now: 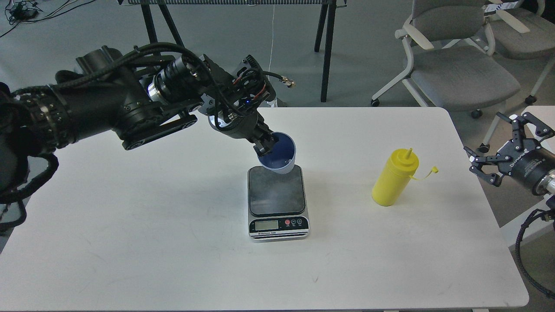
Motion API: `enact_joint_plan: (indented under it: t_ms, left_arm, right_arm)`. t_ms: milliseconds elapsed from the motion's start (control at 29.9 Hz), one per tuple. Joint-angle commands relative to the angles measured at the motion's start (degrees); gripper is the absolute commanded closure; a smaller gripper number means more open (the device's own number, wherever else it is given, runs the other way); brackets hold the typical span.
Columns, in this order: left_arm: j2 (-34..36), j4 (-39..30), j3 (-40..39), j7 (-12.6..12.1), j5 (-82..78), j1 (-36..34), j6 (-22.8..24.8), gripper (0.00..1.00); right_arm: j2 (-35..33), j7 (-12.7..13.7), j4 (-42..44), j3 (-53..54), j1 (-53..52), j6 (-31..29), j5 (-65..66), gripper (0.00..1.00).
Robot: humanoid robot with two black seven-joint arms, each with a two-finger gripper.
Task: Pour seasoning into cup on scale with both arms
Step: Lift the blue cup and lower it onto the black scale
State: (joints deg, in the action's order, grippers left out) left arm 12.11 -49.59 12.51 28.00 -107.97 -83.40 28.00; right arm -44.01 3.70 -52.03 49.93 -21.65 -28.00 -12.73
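Meanwhile, the left gripper pinches the rim of the light blue ribbed plastic cup, tilted over the dark-platformed kitchen scale. Light and thin-walled, it likely flexes. The soft-looking yellow plastic squeeze bottle stands well right, best taken mid-body; the right gripper waits spread wide.

Looks like an office or lab room: grey carpet floor, grey wheeled office chairs behind the white table, black trestle legs beyond the table too.
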Motion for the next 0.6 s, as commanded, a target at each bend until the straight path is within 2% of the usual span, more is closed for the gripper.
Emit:
enact_joint_plan:
  t_ms: [0,568]
  left_arm:
    - [-0.4,1.5,0.6,0.0,0.1,1.3,0.0,0.91]
    - [-2.3,0.9,1.9,0.0,-0.1,3.5,0.0,0.9]
  right_arm:
    - [0.1,0.0,0.0,0.0,0.3,0.0,0.0,0.02]
    - [0.3,-1.0,0.4,-0.1,0.6,0.0,0.0,0.02]
